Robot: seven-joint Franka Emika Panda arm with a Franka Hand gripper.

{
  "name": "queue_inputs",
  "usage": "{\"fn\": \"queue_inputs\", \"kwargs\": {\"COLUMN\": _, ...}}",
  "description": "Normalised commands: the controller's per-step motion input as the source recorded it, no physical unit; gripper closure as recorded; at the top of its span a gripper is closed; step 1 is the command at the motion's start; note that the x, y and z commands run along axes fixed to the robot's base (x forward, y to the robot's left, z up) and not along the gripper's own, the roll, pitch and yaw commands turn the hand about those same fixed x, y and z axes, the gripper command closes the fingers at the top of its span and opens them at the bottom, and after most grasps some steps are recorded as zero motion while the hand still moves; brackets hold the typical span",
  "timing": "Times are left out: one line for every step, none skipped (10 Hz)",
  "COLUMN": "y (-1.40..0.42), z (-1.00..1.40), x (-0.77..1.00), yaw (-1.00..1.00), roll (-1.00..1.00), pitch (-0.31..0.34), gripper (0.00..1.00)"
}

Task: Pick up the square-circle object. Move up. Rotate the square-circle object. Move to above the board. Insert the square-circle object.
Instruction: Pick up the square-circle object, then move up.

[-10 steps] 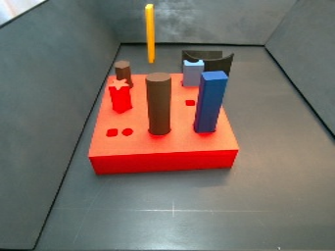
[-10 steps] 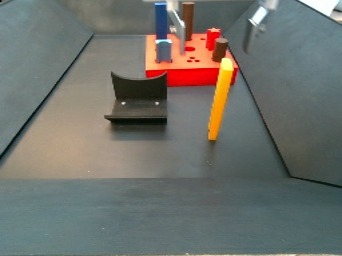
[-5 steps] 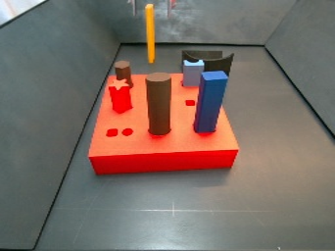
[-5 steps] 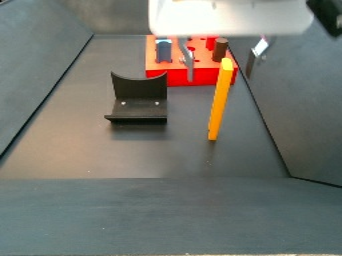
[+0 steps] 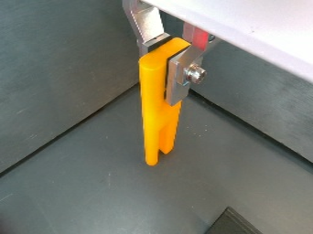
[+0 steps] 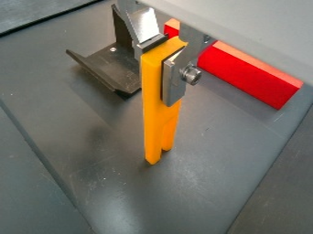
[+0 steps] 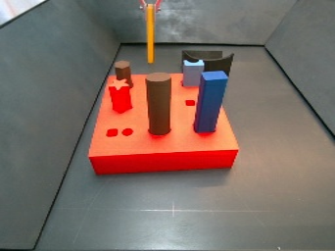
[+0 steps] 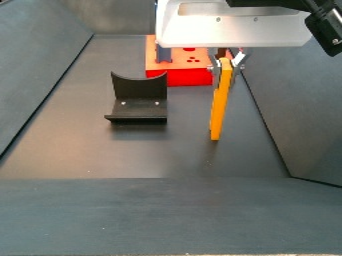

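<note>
The square-circle object (image 7: 151, 37) is a tall slim orange-yellow piece standing upright on the dark floor beyond the board; it also shows in a side view (image 8: 221, 100) and in both wrist views (image 5: 156, 110) (image 6: 159, 114). My gripper (image 5: 166, 69) (image 6: 163, 64) has its silver fingers against both sides of the piece's upper end, shut on it; the piece's foot still rests on the floor. In the side views the gripper is at the piece's top (image 7: 149, 6) (image 8: 227, 60). The red board (image 7: 164, 147) (image 8: 194, 68) (image 6: 251, 78) lies apart from it.
On the board stand a dark brown cylinder (image 7: 159, 103), a blue square post (image 7: 211, 101), a red star peg (image 7: 120, 96), a small brown peg (image 7: 121, 70) and a pale blue peg (image 7: 194, 71). The fixture (image 8: 136, 98) (image 6: 104, 69) sits near the piece. Grey walls enclose the floor.
My gripper has come down from above onto the top of the orange-yellow piece and its fingers now clasp it. The piece itself has not moved.
</note>
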Motion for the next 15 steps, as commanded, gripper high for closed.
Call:
{"fn": "queue_inputs", "kwargs": {"y": 0.00, "z": 0.00, "x": 0.00, "yaw": 0.00, "roll": 0.00, "pitch": 0.000, "gripper": 1.00}}
{"fn": "queue_inputs", "kwargs": {"y": 0.00, "z": 0.00, "x": 0.00, "yaw": 0.00, "roll": 0.00, "pitch": 0.000, "gripper": 1.00}}
{"fn": "queue_inputs", "kwargs": {"y": 0.00, "z": 0.00, "x": 0.00, "yaw": 0.00, "roll": 0.00, "pitch": 0.000, "gripper": 1.00}}
{"fn": "queue_inputs", "kwargs": {"y": 0.00, "z": 0.00, "x": 0.00, "yaw": 0.00, "roll": 0.00, "pitch": 0.000, "gripper": 1.00}}
{"fn": "queue_inputs", "kwargs": {"y": 0.00, "z": 0.00, "x": 0.00, "yaw": 0.00, "roll": 0.00, "pitch": 0.000, "gripper": 1.00}}
{"fn": "queue_inputs", "kwargs": {"y": 0.00, "z": 0.00, "x": 0.00, "yaw": 0.00, "roll": 0.00, "pitch": 0.000, "gripper": 1.00}}
{"fn": "queue_inputs", "kwargs": {"y": 0.00, "z": 0.00, "x": 0.00, "yaw": 0.00, "roll": 0.00, "pitch": 0.000, "gripper": 1.00}}
{"fn": "queue_inputs", "kwargs": {"y": 0.00, "z": 0.00, "x": 0.00, "yaw": 0.00, "roll": 0.00, "pitch": 0.000, "gripper": 1.00}}
{"fn": "queue_inputs", "kwargs": {"y": 0.00, "z": 0.00, "x": 0.00, "yaw": 0.00, "roll": 0.00, "pitch": 0.000, "gripper": 1.00}}
{"fn": "queue_inputs", "kwargs": {"y": 0.00, "z": 0.83, "x": 0.00, "yaw": 0.00, "roll": 0.00, "pitch": 0.000, "gripper": 1.00}}
{"fn": "queue_inputs", "kwargs": {"y": 0.00, "z": 0.87, "x": 0.00, "yaw": 0.05, "roll": 0.00, "pitch": -0.013, "gripper": 1.00}}
{"fn": "queue_inputs", "kwargs": {"y": 0.00, "z": 0.71, "x": -0.05, "yaw": 0.05, "roll": 0.00, "pitch": 0.025, "gripper": 1.00}}
{"fn": "queue_inputs", "kwargs": {"y": 0.00, "z": 0.56, "x": -0.05, "yaw": 0.04, "roll": 0.02, "pitch": 0.041, "gripper": 1.00}}
{"fn": "queue_inputs", "kwargs": {"y": 0.00, "z": 0.39, "x": -0.03, "yaw": 0.03, "roll": 0.04, "pitch": 0.054, "gripper": 1.00}}
{"fn": "queue_inputs", "kwargs": {"y": 0.00, "z": 0.22, "x": -0.02, "yaw": 0.02, "roll": 0.05, "pitch": 0.067, "gripper": 1.00}}
